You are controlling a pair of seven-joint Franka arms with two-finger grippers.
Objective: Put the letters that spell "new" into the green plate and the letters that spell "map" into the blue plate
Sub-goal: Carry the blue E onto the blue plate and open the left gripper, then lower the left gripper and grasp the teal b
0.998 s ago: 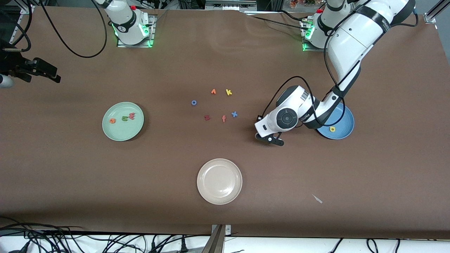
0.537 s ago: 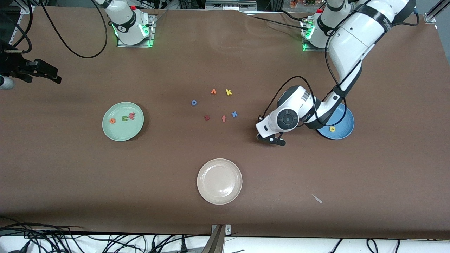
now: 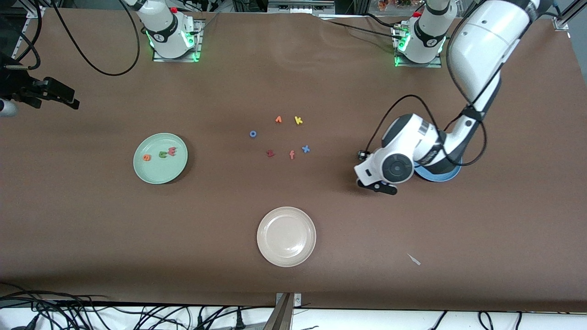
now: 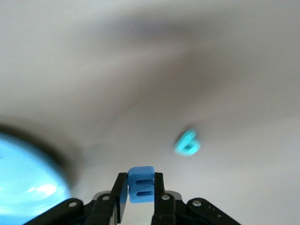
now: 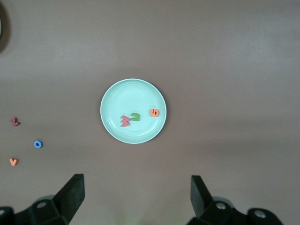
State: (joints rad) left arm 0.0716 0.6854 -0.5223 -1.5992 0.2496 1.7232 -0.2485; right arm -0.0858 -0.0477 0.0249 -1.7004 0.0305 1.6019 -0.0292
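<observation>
1 periwinkle-blue m (image 4: 140, 184) pinched between closed left end effector (image 4: 139, 192) fingers, beside blue plate (image 4: 26, 183)

Brown table (image 3: 91, 229), green plate (image 3: 160, 158), blue plate (image 3: 440, 175), beige plate (image 3: 286, 236), loose letters (image 3: 284, 137)

The left arm (image 3: 426, 146) hides most of the blue plate (image 3: 451, 175). A blurred teal letter (image 4: 187, 143) lies on the table. The plate's contents cannot be seen.
</observation>
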